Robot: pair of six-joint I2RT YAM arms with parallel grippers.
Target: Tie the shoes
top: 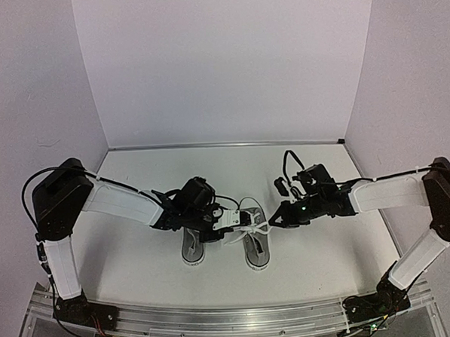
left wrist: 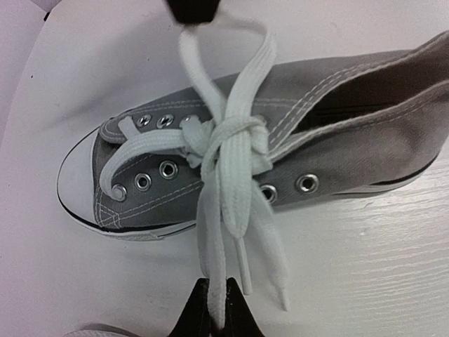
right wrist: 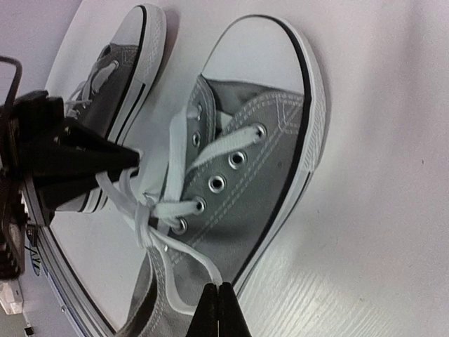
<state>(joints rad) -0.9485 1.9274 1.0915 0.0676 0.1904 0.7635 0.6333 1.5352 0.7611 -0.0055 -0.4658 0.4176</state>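
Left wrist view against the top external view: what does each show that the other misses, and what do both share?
Only the left wrist view: the knot in close detail, and the left gripper shut on a lace strand. Only the top external view: the second shoe alongside, plus the left arm and right arm in full. Both: the grey shoe being tied, with the right gripper holding the loop on the opposite side.
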